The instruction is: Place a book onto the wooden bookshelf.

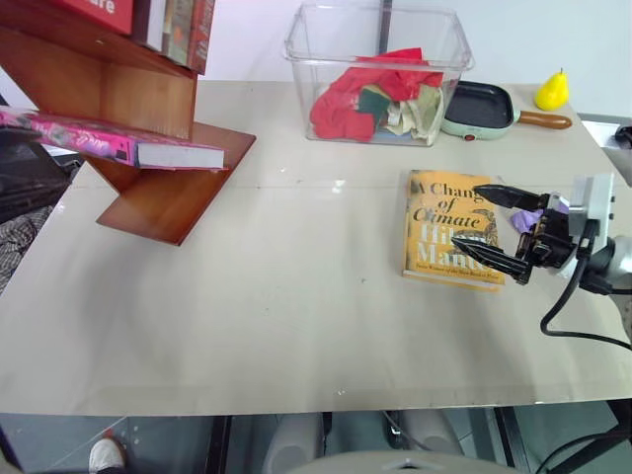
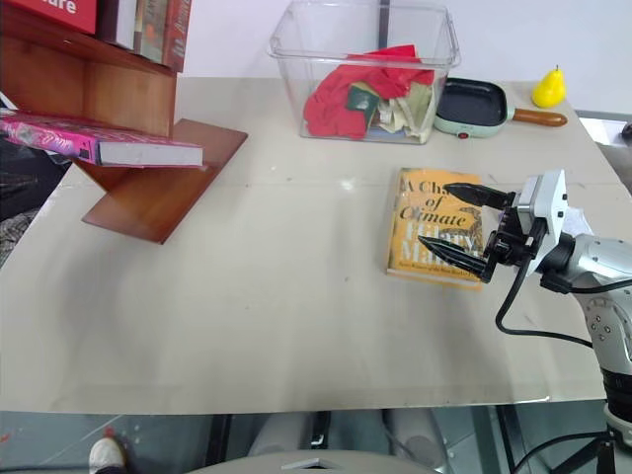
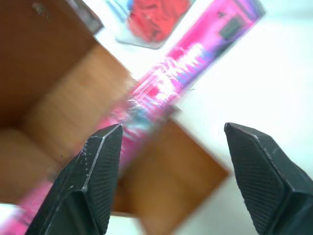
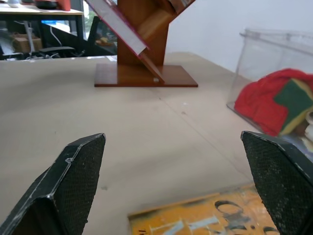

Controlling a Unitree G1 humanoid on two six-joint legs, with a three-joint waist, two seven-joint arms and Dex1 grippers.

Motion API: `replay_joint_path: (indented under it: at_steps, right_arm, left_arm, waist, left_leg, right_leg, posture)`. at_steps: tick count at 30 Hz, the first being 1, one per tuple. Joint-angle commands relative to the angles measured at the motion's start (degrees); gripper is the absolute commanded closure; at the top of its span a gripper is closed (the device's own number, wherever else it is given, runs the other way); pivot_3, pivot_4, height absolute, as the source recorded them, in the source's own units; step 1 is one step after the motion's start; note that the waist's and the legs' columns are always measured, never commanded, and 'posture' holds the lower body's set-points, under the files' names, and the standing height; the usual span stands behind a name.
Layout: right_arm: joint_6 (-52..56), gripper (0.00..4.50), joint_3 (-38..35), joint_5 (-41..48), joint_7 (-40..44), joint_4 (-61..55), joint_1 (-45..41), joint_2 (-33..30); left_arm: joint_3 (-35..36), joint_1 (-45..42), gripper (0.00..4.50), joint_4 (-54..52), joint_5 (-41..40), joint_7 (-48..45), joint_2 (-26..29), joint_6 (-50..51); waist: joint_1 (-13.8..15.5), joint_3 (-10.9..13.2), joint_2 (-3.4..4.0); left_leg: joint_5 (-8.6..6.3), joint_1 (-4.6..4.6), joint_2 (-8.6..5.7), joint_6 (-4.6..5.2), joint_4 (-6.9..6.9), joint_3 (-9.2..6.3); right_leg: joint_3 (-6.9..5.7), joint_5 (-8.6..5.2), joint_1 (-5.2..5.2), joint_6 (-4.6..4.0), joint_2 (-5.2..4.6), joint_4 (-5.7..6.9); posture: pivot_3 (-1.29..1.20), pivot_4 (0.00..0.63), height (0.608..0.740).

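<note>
The magenta-pink book (image 1: 99, 143) lies on a slanted board of the wooden bookshelf (image 1: 168, 202) at the table's far left, and nothing grips it. In the left wrist view my left gripper (image 3: 172, 128) is open, and beyond its fingers the book (image 3: 195, 63) runs across the brown boards (image 3: 49, 73). My right gripper (image 1: 468, 215) hovers open at the right, just over the yellow-orange book (image 1: 434, 227), with nothing between its fingers (image 4: 78, 171).
A clear plastic bin (image 1: 296, 44) with red cloths stands at the back centre. Beside it are a small green pan (image 1: 479, 107) and a yellow pear (image 1: 551, 91). Other books (image 1: 178, 30) stand on the shelf's upper board.
</note>
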Motion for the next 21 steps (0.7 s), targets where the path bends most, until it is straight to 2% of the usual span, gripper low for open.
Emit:
replay_joint_path:
  at_steps: [1, 2, 3, 4, 7, 9, 10, 13, 16, 19, 21]
  right_arm:
    - [-1.13, 0.00, 0.06, -0.11, 1.68, 0.47, -2.20, -0.19]
    - [-1.16, 0.00, 0.10, -0.19, 1.99, 0.73, -2.39, -0.26]
    - [-1.13, 0.00, 0.05, -0.25, 2.24, 1.03, -2.62, -0.33]
    - [-1.11, 0.00, -0.05, -0.30, 2.45, 1.20, -2.72, -0.38]
    - [-0.90, 0.00, -0.49, -0.40, 2.63, 1.08, -2.71, -0.67]
    - [-0.45, 0.00, -1.36, -0.11, 2.06, -0.05, -2.04, -0.96]
    - [-0.15, 0.00, -2.09, 0.17, 1.59, -0.98, -1.26, -1.15]
    - [0.79, 0.00, -4.63, 0.94, 0.37, -4.29, 2.67, -1.86]
    - [1.09, 0.00, -6.75, 0.35, -1.08, -7.10, 7.30, -2.20]
    - [1.00, 0.00, -9.52, -0.80, -1.92, -9.01, 13.97, -2.17]
    - [0.47, 0.00, -13.29, -1.40, -1.50, -9.89, 20.57, -1.88]
  left_arm:
    - [15.44, 10.52, 1.84, -21.26, -10.16, 2.32, -1.00, 25.56]
    - [18.51, 13.71, 2.45, -26.83, -13.23, 2.65, -1.98, 33.00]
    - [21.37, 17.13, 2.69, -33.30, -17.56, 3.28, -3.27, 41.00]
    - [23.62, 19.48, 3.16, -38.42, -21.30, 4.76, -4.60, 46.97]
    - [24.60, 22.27, 4.45, -50.54, -31.49, 13.34, -11.64, 55.87]
    - [21.77, 22.96, 4.45, -58.03, -36.72, 21.65, -19.58, 56.83]
    - [19.13, 22.57, 4.45, -61.52, -36.78, 27.07, -24.79, 55.07]
    - [9.29, 23.24, 4.45, -69.92, -30.74, 38.73, -37.61, 48.19]
    - [0.39, 25.26, 4.45, -72.77, -24.40, 44.99, -43.05, 44.89]
    - [-6.69, 27.17, 4.45, -73.08, -18.48, 47.46, -43.75, 41.92]
    - [-7.27, 29.26, 4.45, -71.88, -17.85, 46.81, -43.15, 40.62]
  waist:
    - [0.33, 0.00, 0.00]
    - [0.65, 0.00, 0.00]
    - [0.67, 0.01, 0.02]
    - [0.80, 0.02, 0.04]
    - [1.09, 0.02, 0.09]
    - [1.43, -0.06, 0.26]
    - [1.55, -0.09, 0.30]
    - [2.43, -0.18, 0.25]
    - [2.71, -0.28, 0.08]
    - [3.24, -0.32, 0.15]
    - [3.31, -0.32, 0.15]
  left_leg:
    - [0.00, -0.01, 0.02, 0.00, -0.01, -0.01]
    - [0.00, 0.00, 0.01, 0.00, 0.01, -0.02]
    - [0.00, -0.01, 0.00, -0.01, 0.01, -0.03]
    - [-0.01, -0.01, -0.02, -0.01, 0.01, -0.02]
    - [-0.01, 0.02, -0.06, -0.02, 0.01, -0.04]
    - [-0.01, 0.10, -0.06, -0.03, -0.02, -0.02]
    - [-0.01, 0.12, -0.05, -0.03, -0.03, -0.01]
    - [0.00, 0.15, -0.10, -0.05, -0.03, 0.00]
    - [0.01, 0.06, -0.12, -0.08, -0.01, -0.09]
    - [0.01, 0.12, -0.19, -0.07, -0.06, 0.06]
    - [0.01, 0.11, -0.18, -0.06, -0.06, 0.07]
  right_leg:
    - [-0.01, 0.00, 0.01, 0.00, 0.00, -0.05]
    - [-0.02, 0.00, 0.04, 0.00, -0.03, -0.04]
    - [-0.05, 0.00, 0.06, 0.00, -0.02, -0.13]
    - [-0.04, 0.00, 0.09, 0.00, -0.04, -0.14]
    - [-0.04, 0.00, 0.13, 0.00, -0.11, -0.17]
    - [0.01, 0.00, 0.15, -0.01, -0.13, -0.12]
    - [0.05, 0.01, 0.16, -0.02, -0.22, -0.12]
    - [0.07, 0.03, 0.19, -0.04, -0.45, -0.07]
    - [0.10, 0.11, 0.18, -0.15, -0.43, -0.15]
    - [0.14, 0.11, 0.20, -0.15, -0.48, -0.19]
    - [0.13, 0.10, 0.19, -0.16, -0.44, -0.19]
  posture:
    - [0.00, 0.150, 0.740]
    - [0.00, 0.150, 0.740]
    - [0.00, 0.150, 0.740]
    - [0.00, 0.150, 0.740]
    - [0.00, 0.150, 0.740]
    - [0.00, 0.150, 0.740]
    - [0.00, 0.150, 0.740]
    - [0.00, 0.150, 0.740]
    - [0.00, 0.150, 0.740]
    - [0.00, 0.150, 0.740]
    - [0.00, 0.150, 0.740]
